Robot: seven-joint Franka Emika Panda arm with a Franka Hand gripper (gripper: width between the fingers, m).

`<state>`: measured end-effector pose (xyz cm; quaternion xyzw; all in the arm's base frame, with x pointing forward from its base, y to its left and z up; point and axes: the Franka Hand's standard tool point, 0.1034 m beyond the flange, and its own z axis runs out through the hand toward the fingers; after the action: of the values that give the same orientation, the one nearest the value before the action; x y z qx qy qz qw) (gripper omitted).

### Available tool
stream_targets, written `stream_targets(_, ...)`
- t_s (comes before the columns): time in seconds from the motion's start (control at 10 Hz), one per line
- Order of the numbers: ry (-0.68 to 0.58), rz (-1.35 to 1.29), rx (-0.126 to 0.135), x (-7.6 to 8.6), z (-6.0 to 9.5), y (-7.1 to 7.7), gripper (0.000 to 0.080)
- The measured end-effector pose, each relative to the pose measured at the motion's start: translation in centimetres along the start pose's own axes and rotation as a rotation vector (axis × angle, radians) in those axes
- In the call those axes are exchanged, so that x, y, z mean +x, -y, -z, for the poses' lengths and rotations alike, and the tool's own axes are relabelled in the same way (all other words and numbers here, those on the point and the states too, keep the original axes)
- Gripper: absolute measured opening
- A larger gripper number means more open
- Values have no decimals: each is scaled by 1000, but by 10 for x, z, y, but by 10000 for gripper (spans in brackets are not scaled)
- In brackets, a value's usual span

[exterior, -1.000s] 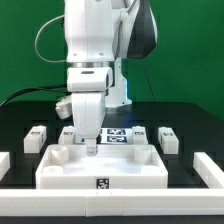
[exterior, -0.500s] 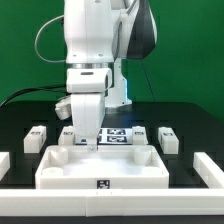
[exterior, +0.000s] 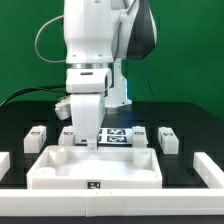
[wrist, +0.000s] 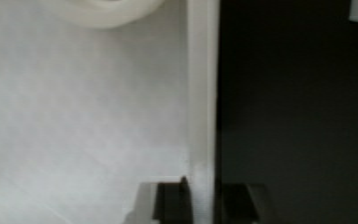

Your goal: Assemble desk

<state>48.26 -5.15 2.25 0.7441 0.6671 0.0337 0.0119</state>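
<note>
White glossy arm [exterior: 92, 35], black joint cover [exterior: 148, 30], thin black cable [exterior: 38, 42]

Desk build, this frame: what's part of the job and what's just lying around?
Job: desk panel, its far rim clamped in the pincer; tagged legs lined up beyond it.
Lying about: marker board; white rails at both table edges.

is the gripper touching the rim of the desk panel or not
Touching. The wrist view shows the gripper shut on the rim of the desk panel, with one finger against each side of it.
</note>
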Motion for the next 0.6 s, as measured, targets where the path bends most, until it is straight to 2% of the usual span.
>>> stream_targets(0.4, 1, 47, -6, -1, 0, -1, 54)
stream_targets(0.5, -1, 31, -11, 21, -1, -5, 54)
stream_targets(0.6, -20, 100, -59, 40, -2, -11, 54)
